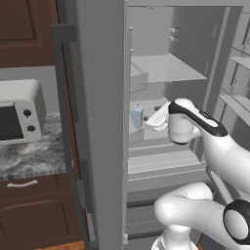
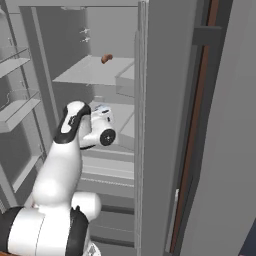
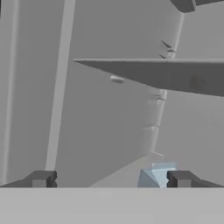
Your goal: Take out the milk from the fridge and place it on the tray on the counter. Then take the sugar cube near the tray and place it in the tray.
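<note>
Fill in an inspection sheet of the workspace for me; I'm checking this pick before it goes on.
Surface: fridge shelf, pale grey.
Job's things: milk upright on a lower shelf; fridge door open.
Clutter: small brown item on the upper shelf.
Grippers: gripper open, holding nothing, milk beside one fingertip.
Cables: nothing seen.
Surroundings: microwave on the counter.

one milk point(image 1: 137, 116), one fridge point(image 1: 102, 97), one microwave point(image 1: 19, 111)
</note>
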You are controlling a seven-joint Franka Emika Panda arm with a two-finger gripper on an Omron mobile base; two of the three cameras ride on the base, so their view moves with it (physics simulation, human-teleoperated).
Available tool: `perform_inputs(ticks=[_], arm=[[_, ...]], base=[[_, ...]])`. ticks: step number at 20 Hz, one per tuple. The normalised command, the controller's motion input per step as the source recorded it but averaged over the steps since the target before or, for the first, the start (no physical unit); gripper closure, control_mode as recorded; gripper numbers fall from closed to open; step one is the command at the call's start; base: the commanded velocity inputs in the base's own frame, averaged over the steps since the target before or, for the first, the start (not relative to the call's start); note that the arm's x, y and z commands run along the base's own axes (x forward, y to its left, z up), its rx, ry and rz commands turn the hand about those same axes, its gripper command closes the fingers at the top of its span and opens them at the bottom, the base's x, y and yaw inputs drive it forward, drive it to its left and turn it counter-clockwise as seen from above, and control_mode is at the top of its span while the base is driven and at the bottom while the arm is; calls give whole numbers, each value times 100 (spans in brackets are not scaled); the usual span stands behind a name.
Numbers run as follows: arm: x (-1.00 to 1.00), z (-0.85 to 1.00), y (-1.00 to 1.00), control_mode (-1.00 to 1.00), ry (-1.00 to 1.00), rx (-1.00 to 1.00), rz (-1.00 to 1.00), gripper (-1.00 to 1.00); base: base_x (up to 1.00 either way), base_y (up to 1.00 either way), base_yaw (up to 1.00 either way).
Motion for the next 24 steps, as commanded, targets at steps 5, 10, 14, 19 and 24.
perform_inputs(ticks=[5,10,14,19,24], arm=[[20,-19,0,-100,0,0,6,-100],[21,-13,-3,-100,0,0,6,-100],[22,-8,-2,-100,0,0,5,-100],[26,-6,2,-100,0,0,0,-100],[22,-1,0,-100,0,0,2,-100]], base=[[0,0,0],[0,0,0],[0,0,0],[0,0,0],[0,0,0]])
